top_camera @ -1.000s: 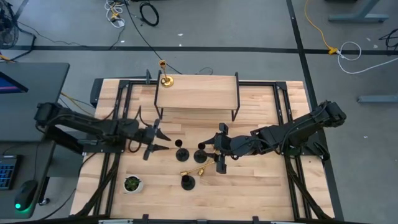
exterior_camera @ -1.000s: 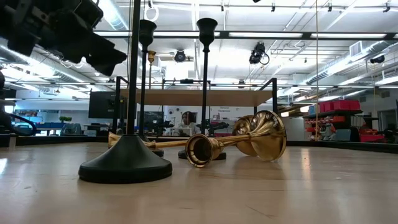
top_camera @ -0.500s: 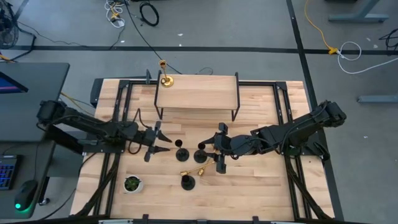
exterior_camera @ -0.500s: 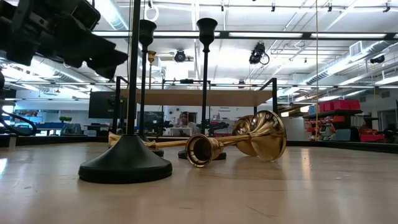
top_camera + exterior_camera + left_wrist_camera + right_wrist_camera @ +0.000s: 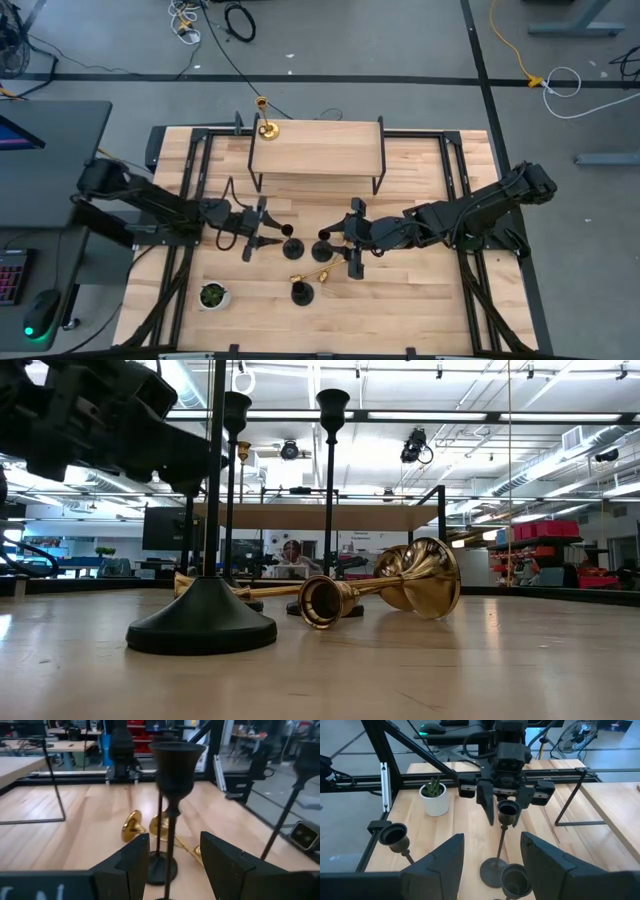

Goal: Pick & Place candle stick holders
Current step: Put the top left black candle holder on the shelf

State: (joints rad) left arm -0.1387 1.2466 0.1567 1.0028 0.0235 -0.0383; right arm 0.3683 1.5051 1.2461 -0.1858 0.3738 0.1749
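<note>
Left hand [image 5: 268, 235] advanced, fingers spread wide around upright black holder [image 5: 289, 231]. Right hand [image 5: 340, 243] wide, at second black holder [image 5: 323, 236]. Gold holders [image 5: 375, 588] toppled on wooden bench [image 5: 420, 300]. Shelf [image 5: 316, 148] behind; workshop beyond.

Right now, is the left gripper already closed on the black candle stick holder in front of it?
No. The left gripper stands open, its fingers either side of the black candle stick holder cup without clamping it.
</note>
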